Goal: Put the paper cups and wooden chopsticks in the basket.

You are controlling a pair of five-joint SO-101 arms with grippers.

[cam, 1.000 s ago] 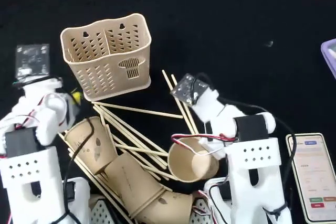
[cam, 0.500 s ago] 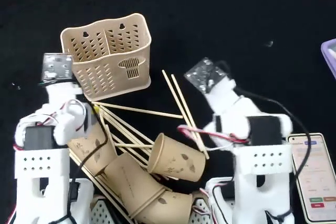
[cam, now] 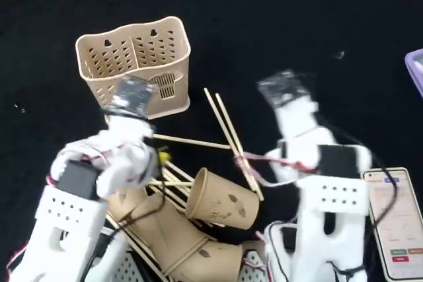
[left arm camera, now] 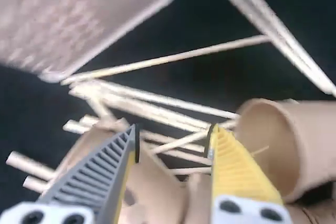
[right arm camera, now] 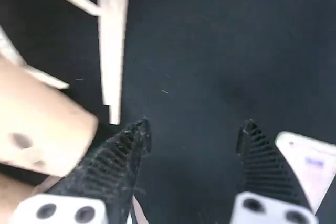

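Left gripper (left arm camera: 172,132), open and empty, hung over thin wooden chopsticks (left arm camera: 157,99) lying crosswise just beside the beige plastic basket (cam: 168,64); right gripper (right arm camera: 195,127), also open and empty, was farther from it.

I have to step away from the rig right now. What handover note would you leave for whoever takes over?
Left gripper: open, empty, over the pile of paper cups and wooden chopsticks.
Right gripper: open, empty, over bare table beside that pile.
Basket: upright at the back of the table, nothing seen inside.
Cups lie on their sides in front of the basket, on and among the scattered chopsticks.
Done: nothing is in the basket.
Left: every cup and every chopstick.
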